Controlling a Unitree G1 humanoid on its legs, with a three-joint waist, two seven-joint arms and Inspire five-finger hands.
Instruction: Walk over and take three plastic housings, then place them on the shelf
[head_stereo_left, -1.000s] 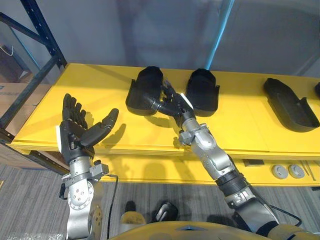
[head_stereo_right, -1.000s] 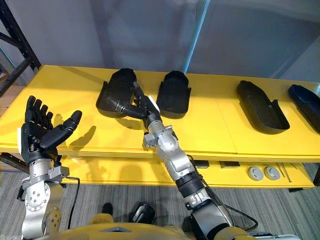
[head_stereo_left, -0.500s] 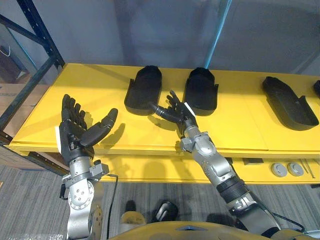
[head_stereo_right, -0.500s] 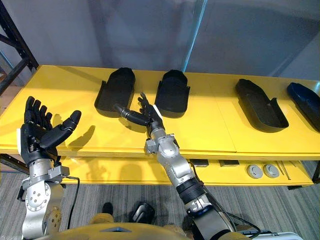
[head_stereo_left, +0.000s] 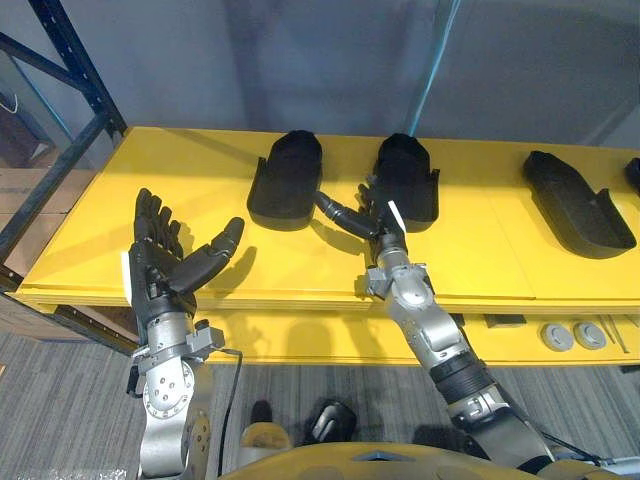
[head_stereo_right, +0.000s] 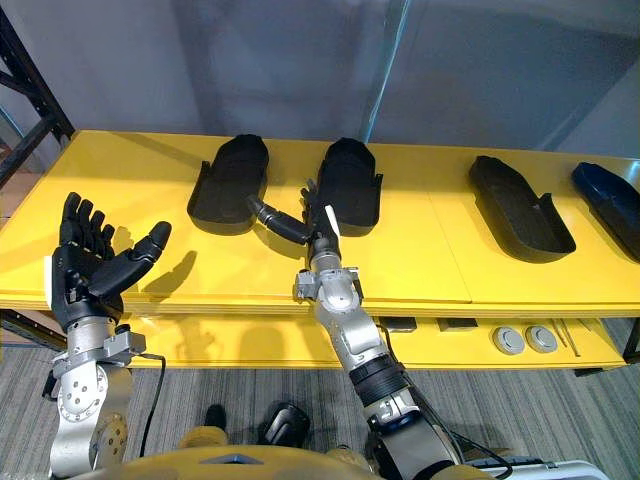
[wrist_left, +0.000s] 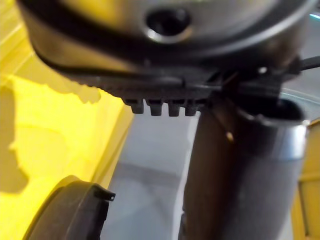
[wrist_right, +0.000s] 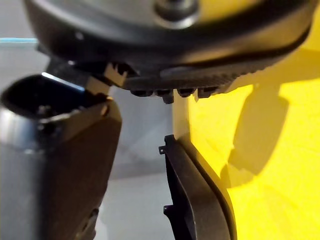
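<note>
Withdrawn from the left housing a second ago, right hand now hovers just beside it, fingers wide, empty | left hand nearest me, fingers wide, empty | beyond, left housing and middle housing lie side by side on yellow shelf, third housing well apart to the right | I judge placing mostly done

Bright overhead light on the yellow shelf, paler band along its front edge, leftmost black housing dark and nearly featureless, grey wall unevenly lit, carpet dimmer below

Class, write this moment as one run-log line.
right hand: open, empty, between left housing and middle housing | left hand: open, empty, raised | both housings: on yellow shelf
</note>
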